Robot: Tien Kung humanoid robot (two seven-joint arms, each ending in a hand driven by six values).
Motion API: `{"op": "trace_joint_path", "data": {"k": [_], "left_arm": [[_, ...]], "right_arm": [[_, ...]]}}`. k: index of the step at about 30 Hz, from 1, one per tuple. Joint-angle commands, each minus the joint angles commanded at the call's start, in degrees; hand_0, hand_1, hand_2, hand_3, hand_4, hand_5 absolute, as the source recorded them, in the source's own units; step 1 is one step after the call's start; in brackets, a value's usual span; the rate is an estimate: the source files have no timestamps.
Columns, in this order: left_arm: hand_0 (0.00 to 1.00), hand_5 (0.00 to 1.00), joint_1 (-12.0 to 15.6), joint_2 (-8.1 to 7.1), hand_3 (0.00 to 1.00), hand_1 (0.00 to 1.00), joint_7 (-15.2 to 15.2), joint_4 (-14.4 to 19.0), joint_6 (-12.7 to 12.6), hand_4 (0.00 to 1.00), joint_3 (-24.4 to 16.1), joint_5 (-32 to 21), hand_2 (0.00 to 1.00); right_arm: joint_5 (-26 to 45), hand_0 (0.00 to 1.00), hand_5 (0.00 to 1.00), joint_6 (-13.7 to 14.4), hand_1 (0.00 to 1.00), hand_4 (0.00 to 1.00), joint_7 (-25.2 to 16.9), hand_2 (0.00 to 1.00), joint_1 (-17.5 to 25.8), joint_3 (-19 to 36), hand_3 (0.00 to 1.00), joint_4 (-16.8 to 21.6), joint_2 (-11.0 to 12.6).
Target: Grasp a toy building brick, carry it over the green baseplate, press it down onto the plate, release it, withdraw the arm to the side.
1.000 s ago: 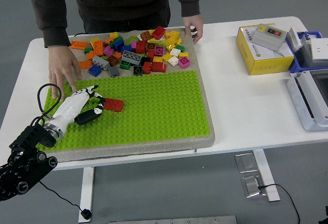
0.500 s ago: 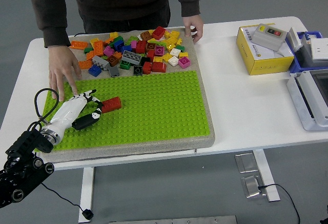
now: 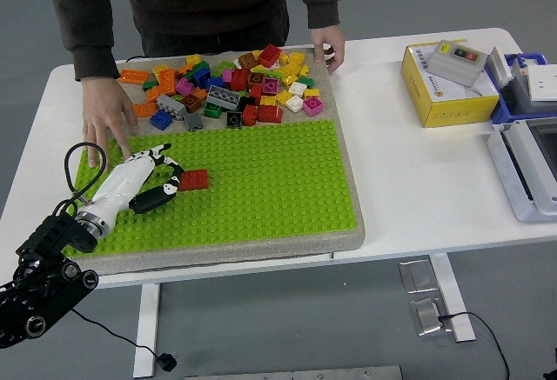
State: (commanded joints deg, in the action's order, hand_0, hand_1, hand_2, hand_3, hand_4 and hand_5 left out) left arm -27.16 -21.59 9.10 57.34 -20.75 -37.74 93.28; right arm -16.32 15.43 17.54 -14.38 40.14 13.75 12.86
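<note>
- Red brick point(image 3: 193, 179) lies flat on the green baseplate point(image 3: 261, 189), at nine o'clock of its studded field.
- Left hand point(image 3: 144, 182) has its fingers point(image 3: 162, 193) closed around the brick's left end.
- Person's hands point(image 3: 106, 121) rest on the counter point(image 3: 418, 171) at eleven o'clock, beside the loose brick pile point(image 3: 231, 89).

The red brick point(image 3: 193, 180) (rectangular, studs up) lies flat on the left part of the green baseplate point(image 3: 261, 180). The baseplate is rectangular, studded, and sits flat below the loose brick pile point(image 3: 231, 89).
</note>
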Motion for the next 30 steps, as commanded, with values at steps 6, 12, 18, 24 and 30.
{"op": "trace_joint_path", "data": {"k": [6, 12, 18, 24, 30], "left_arm": [[0.985, 0.72, -0.19, 0.1, 0.623, 0.972, -0.14, 0.5, 0.02, 0.331, -0.02, 0.24, 0.99], [0.984, 0.721, 0.03, 0.12, 0.623, 0.972, -0.31, 0.74, 0.08, 0.332, 0.44, -0.02, 0.988], [0.984, 0.721, 0.21, 0.28, 0.621, 0.972, -0.38, 0.67, 0.11, 0.332, 0.9, -0.12, 0.988], [0.984, 0.721, 0.15, 0.21, 0.62, 0.972, -0.38, 0.23, 0.1, 0.332, 1.46, -0.18, 0.988], [0.984, 0.721, -0.59, 0.93, 0.621, 0.972, -0.27, -0.98, -0.03, 0.331, 2.55, -0.34, 0.988]], "right_arm": [[-0.26, 0.658, 0.956, -0.02, 0.597, 0.477, 0.12, 0.555, 0.02, 0.26, 0.694, -0.01, 0.06], [-0.79, 0.658, 0.955, -0.02, 0.596, 0.479, 0.34, 0.554, 0.06, 0.81, 0.693, -0.03, 0.12], [-1.06, 0.658, 0.955, -0.04, 0.596, 0.479, 0.44, 0.555, 0.1, 1.0, 0.693, -0.04, 0.09], [-0.92, 0.658, 0.955, -0.04, 0.596, 0.48, 0.37, 0.555, 0.13, 0.96, 0.693, -0.06, 0.09], [-0.77, 0.66, 0.954, -0.07, 0.596, 0.481, 0.29, 0.555, 0.1, 0.84, 0.693, -0.09, -0.03]]}}
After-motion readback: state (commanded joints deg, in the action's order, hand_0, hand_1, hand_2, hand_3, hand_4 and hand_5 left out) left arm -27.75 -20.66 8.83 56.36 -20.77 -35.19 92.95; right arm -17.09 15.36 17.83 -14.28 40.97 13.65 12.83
